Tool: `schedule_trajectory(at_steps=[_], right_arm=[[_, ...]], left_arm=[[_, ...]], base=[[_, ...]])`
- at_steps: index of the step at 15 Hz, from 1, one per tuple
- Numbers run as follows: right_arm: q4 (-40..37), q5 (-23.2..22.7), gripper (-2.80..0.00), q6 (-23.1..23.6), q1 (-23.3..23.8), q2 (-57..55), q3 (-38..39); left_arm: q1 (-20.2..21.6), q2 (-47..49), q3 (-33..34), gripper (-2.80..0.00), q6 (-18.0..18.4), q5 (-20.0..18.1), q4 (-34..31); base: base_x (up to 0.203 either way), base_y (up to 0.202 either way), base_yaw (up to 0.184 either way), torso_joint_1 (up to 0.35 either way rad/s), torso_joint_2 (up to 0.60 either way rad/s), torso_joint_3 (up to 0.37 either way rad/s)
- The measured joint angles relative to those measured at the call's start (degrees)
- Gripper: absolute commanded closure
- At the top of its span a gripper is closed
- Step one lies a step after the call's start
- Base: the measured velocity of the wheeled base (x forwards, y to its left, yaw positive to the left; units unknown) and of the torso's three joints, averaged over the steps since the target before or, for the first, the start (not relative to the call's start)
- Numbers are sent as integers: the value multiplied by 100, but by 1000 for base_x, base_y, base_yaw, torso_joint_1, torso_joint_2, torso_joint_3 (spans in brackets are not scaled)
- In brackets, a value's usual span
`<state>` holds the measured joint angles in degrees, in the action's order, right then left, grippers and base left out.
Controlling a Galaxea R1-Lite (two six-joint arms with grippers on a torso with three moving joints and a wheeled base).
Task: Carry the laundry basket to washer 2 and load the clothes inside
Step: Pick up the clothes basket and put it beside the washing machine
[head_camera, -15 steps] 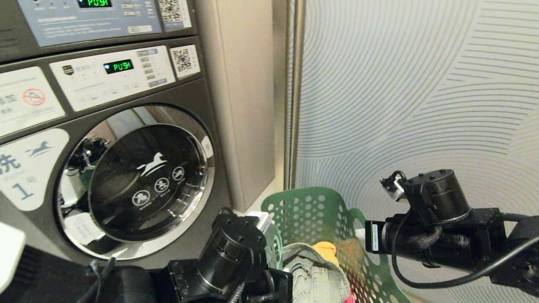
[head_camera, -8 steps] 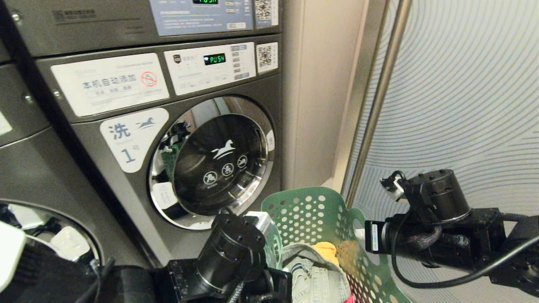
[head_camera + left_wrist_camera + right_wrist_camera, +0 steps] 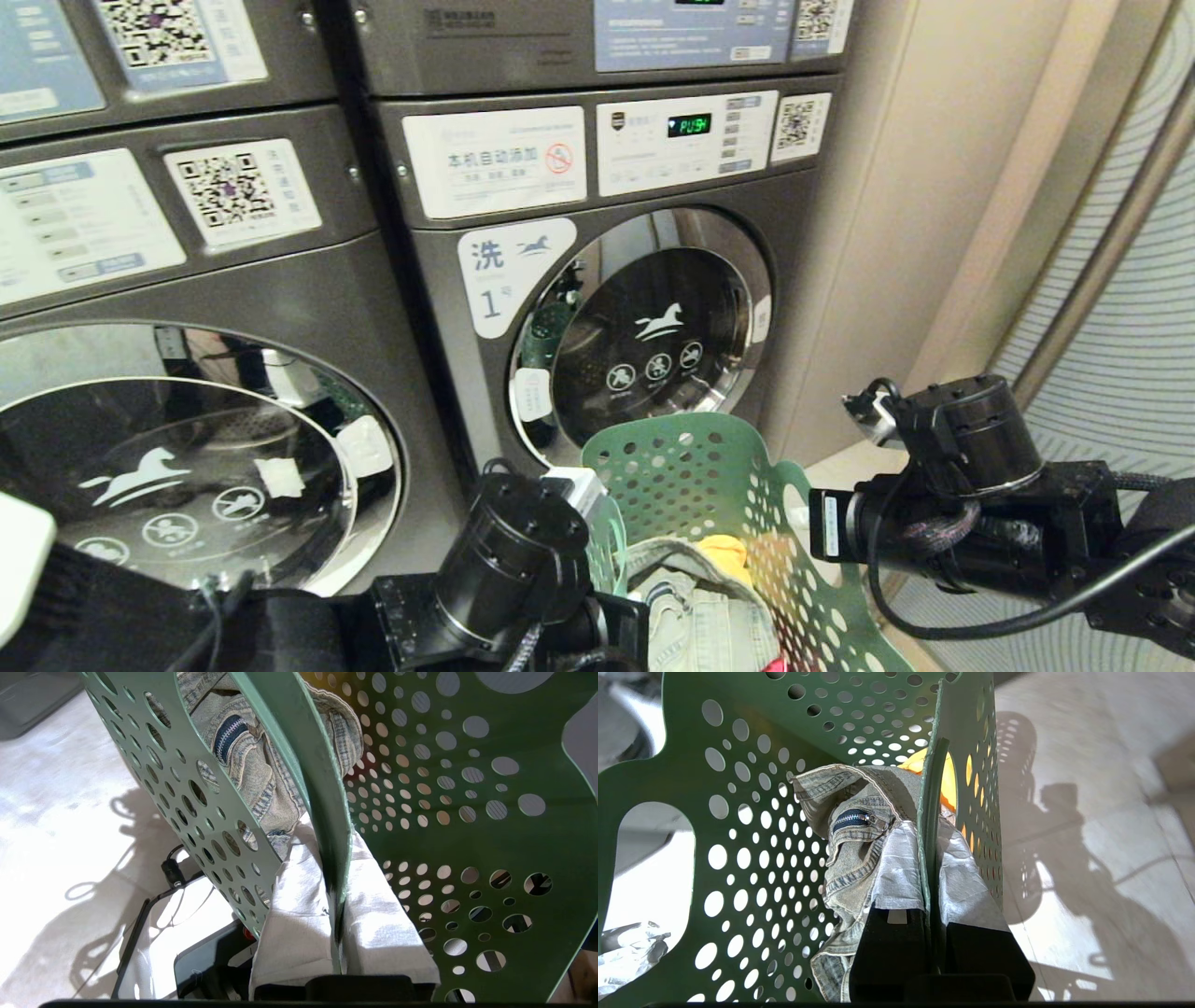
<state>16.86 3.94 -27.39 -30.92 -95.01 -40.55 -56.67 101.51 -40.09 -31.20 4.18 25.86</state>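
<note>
I hold the dark green perforated laundry basket (image 3: pixel 691 476) between both arms, low in the head view. My left gripper (image 3: pixel 329 840) is shut on one side wall's rim, with white-covered fingers (image 3: pixel 294 905) on either side of it. My right gripper (image 3: pixel 930 835) is shut on the opposite wall's rim. The clothes lie inside: grey-green denim trousers (image 3: pixel 859 826) on top, a yellow cloth (image 3: pixel 724 551) behind them, and a red-pink bit (image 3: pixel 773 665) at the lower edge. Washer 2's number is out of view.
The washer labelled 1 (image 3: pixel 644 336) stands straight ahead, door shut, just beyond the basket. To its left is an identical washer (image 3: pixel 187 467) with no numeral in sight. A beige pillar (image 3: pixel 896 233) and a striped wall panel (image 3: pixel 1120 355) are on the right. Pale floor (image 3: pixel 56 788) lies below.
The whole head view has swung left: washer 1 slid from the left to the centre-right and a second washer came in on the left. Arms and basket keep their places in the picture.
</note>
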Motion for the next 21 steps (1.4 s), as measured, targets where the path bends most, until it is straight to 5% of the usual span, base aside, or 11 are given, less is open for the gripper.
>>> schedule_trajectory(at_steps=[12, 21], right_arm=[[-2, 5, 0, -5, 0, 75, 153], [-2, 4, 0, 2, 0, 119, 240]], left_arm=[[-22, -2, 11, 0, 9, 26, -17], [-57, 13, 10, 0, 11, 33, -9]], base=[[1, -8, 167, 3, 1, 2], [0, 0, 8, 0, 0, 0]])
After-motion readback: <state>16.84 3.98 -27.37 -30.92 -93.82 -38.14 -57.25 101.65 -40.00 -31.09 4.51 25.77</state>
